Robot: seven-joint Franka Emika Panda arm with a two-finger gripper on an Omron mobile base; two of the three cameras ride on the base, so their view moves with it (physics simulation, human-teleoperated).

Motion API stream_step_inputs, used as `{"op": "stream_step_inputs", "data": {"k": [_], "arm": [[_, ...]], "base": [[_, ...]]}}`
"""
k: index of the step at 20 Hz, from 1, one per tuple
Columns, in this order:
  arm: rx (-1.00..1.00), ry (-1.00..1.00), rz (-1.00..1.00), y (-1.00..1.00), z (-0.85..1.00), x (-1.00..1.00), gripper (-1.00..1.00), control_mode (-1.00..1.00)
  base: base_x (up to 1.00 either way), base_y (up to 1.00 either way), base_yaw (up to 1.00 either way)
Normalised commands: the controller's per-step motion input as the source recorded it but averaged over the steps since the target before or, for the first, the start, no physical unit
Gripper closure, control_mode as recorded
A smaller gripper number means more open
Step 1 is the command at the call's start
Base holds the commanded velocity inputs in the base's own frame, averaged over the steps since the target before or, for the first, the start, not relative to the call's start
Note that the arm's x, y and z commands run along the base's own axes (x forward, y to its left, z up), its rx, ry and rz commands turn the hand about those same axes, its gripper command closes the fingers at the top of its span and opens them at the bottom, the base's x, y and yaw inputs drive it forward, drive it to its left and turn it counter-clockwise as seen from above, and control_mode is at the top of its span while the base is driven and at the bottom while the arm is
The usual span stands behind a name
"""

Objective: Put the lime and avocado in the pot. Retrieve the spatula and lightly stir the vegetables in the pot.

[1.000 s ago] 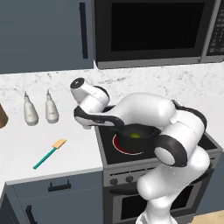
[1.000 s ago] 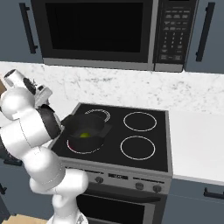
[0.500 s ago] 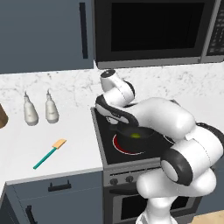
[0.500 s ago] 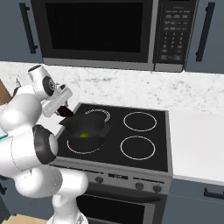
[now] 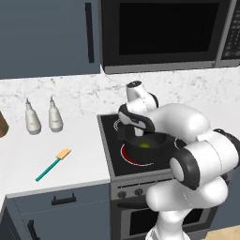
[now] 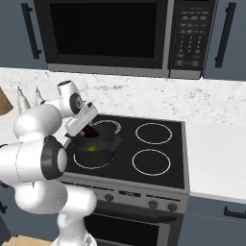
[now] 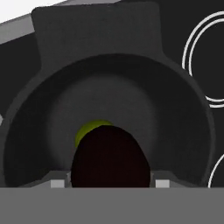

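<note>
Avocado [image 7: 109, 157], dark egg-shaped fruit, smooth, firm, light, likely slippery, clamped at its widest girth by two-finger gripper [image 7: 109, 183] above low dark grey round pot [image 7: 48, 118] holding round yellow-green lime [image 7: 87, 129]; teal-handled spatula [image 5: 52, 164] on counter, best taken mid-handle.

The pot [image 5: 149, 142] — low, wide, dark grey — sits on the stove's front-left burner, and the yellow-green lime [image 7: 89, 127] lies on its floor. The dark egg-shaped avocado [image 7: 109, 157] hangs between the fingers just above it. The spatula [image 5: 52, 164] — teal handle, tan blade — lies flat on the worktop, well apart.
</note>
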Motion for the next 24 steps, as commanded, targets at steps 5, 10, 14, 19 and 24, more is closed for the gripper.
{"op": "stream_step_inputs", "data": {"k": [5, 10, 14, 19, 24], "arm": [[0.0, 0.04, 0.03, 0.0, -0.36, 0.01, -1.0, -1.0], [0.0, 0.0, 0.05, -0.05, 0.0, 0.03, -1.0, -1.0], [0.02, 0.0, 0.02, -0.11, 0.02, 0.0, -1.0, -1.0], [0.03, -0.06, 0.0, -0.02, 0.53, -0.28, -1.0, -1.0], [0.07, -0.15, 0.0, 0.14, 0.82, -0.96, -1.0, -1.0]], "base": [[0.0, 0.0, 0.0], [0.0, 0.0, 0.0], [0.0, 0.0, 0.0], [0.0, 0.0, 0.0], [0.0, 0.0, 0.0]]}}
